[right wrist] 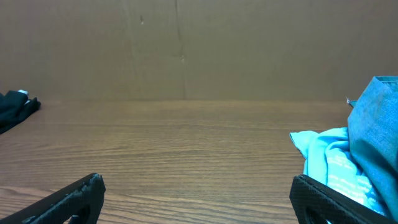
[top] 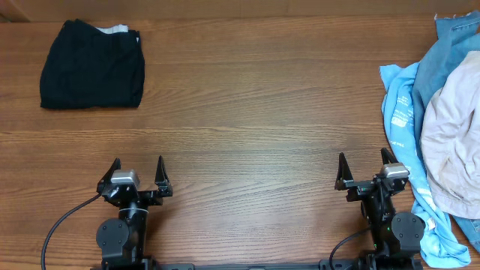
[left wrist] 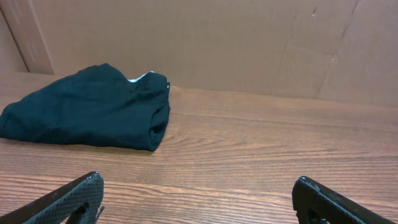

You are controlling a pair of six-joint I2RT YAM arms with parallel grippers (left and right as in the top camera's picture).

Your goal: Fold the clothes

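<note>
The pale beige shorts lie crumpled on top of a heap at the table's right edge, partly cut off by the frame. My right gripper is open and empty, just left of the heap near the front edge; its left finger shows over bare wood in the right wrist view. My left gripper is open and empty at the front left, and its fingers frame bare wood. The shorts do not show in either wrist view.
A black folded garment lies at the far left, also in the left wrist view. A light-blue garment and blue denim lie under the shorts; both show in the right wrist view. A cardboard wall stands behind.
</note>
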